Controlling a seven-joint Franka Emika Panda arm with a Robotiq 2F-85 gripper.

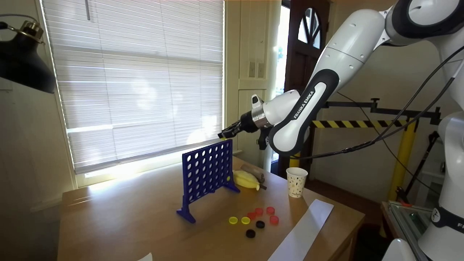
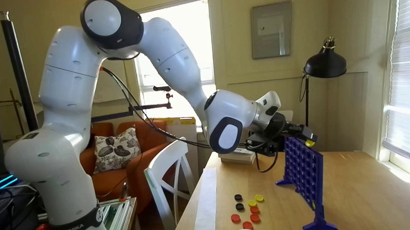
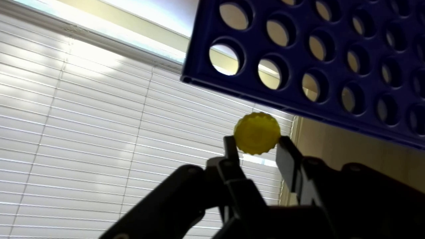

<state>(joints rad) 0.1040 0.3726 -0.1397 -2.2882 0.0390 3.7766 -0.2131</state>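
I have the two jaws of my gripper (image 3: 256,141) clamped on one yellow disc (image 3: 257,132), pinched at opposite edges. In both exterior views it sits just above the top edge of the single blue rack (image 1: 207,171); my wrist view shows a gap between them. I see one yellow piece (image 1: 228,178) in the rack's bottom row. On the table (image 1: 119,217) I count eight loose: four red discs (image 1: 274,220), two yellow discs (image 1: 233,220), two black discs (image 1: 250,233). One cup (image 1: 297,183) stands near them, beside one white strip (image 1: 302,232).
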